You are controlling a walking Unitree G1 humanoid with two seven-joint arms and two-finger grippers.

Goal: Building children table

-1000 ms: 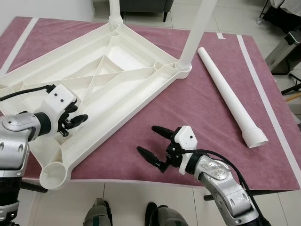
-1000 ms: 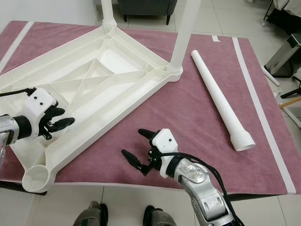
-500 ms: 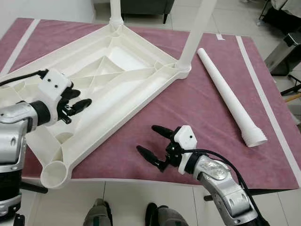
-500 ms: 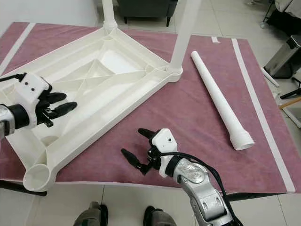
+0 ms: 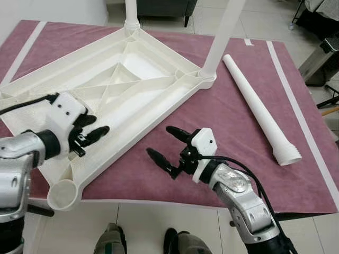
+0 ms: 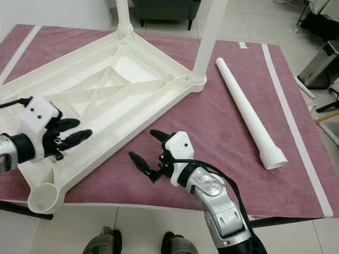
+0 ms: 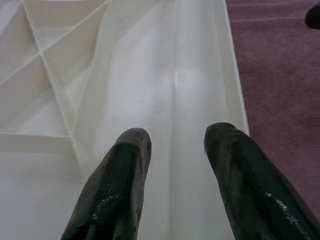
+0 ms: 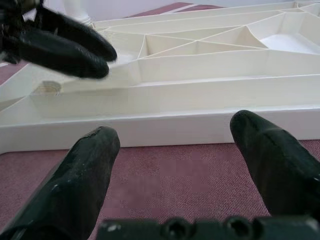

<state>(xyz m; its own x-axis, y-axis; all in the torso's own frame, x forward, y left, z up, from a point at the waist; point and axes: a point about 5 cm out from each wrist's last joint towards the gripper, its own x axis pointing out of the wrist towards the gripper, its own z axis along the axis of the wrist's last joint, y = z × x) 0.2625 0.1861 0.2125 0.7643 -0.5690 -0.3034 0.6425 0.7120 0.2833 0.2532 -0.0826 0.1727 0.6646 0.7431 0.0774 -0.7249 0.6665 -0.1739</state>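
An upside-down white plastic tabletop [image 5: 132, 84] lies on a maroon mat, with two white legs [image 5: 222, 34] standing screwed into its far corners. A loose white leg [image 5: 259, 108] lies on the mat to the right, threaded end toward me. An empty round leg socket [image 5: 62, 194] sits at the near left corner. My left gripper [image 5: 94, 126] hovers open over the tabletop's near rim, empty. My right gripper [image 5: 165, 145] is open above the mat just in front of that rim [image 8: 165, 127], holding nothing.
The maroon mat [image 5: 222, 137] has white tape strips along its sides. A dark chair base [image 5: 159, 8] stands beyond the far edge and a grey bin [image 5: 323, 55] to the right. My feet [image 5: 143, 241] stand on the tiled floor at the mat's near edge.
My left gripper rose and shifted a little along the tabletop's near rim. My right gripper moved up and left, closer to the tabletop's edge.
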